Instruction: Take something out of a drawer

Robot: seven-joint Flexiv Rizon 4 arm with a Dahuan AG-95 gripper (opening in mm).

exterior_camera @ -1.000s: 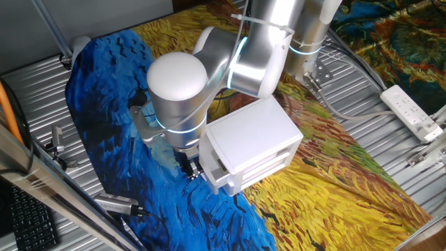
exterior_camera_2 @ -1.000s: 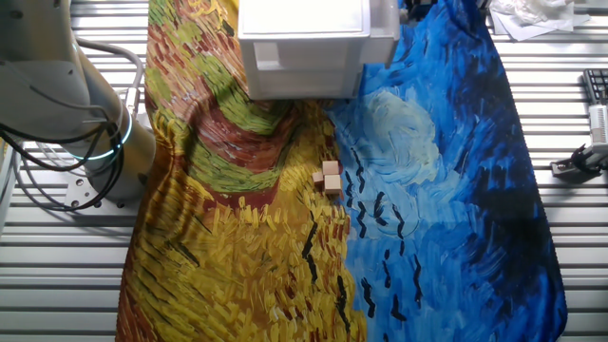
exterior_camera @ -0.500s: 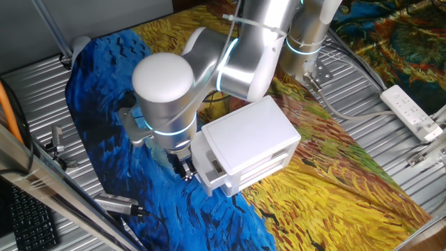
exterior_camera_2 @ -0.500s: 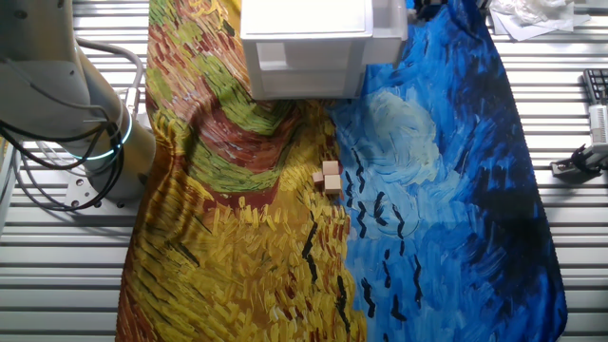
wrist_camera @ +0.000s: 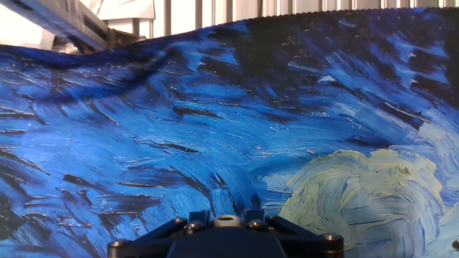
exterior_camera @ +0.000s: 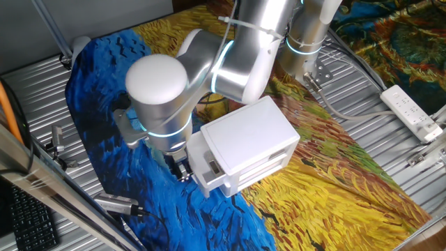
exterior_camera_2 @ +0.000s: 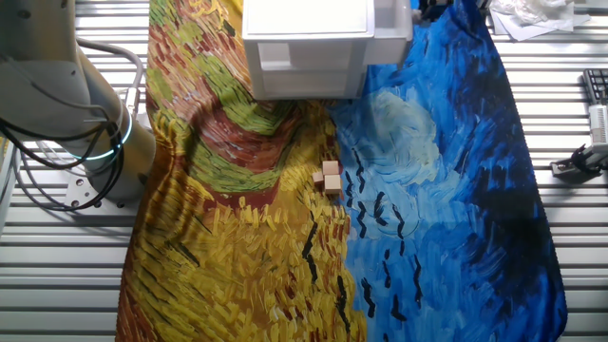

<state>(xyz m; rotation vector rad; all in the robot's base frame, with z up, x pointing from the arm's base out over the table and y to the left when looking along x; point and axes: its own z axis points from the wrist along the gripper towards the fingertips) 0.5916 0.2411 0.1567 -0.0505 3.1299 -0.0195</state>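
The white cabinet (exterior_camera: pixel 254 139) stands on the painted cloth. Its drawer (exterior_camera: pixel 201 162) sticks partly out of the cabinet's left end toward the blue area. In the other fixed view the drawer (exterior_camera_2: pixel 393 21) juts out to the right of the cabinet (exterior_camera_2: pixel 306 24). My gripper (exterior_camera: pixel 182 171) is at the drawer's front, well above the cloth. In the hand view the round white knob (wrist_camera: pixel 226 222) sits between my dark fingers, so the gripper (wrist_camera: pixel 226 215) is shut on it. The drawer's inside shows, with a small dark grey thing in it.
Three small light-brown wooden blocks (exterior_camera_2: pixel 328 179) lie together on the cloth in front of the cabinet. The arm's base (exterior_camera_2: pixel 85 123) stands at the cloth's yellow side. A white power strip (exterior_camera: pixel 412 111) and metal tools (exterior_camera: pixel 118 206) lie on the slatted table.
The arm has drawn back over the blue cloth with the knob in its grip. The drawer has slid further out of the cabinet, and the cabinet has been dragged a little toward the gripper.
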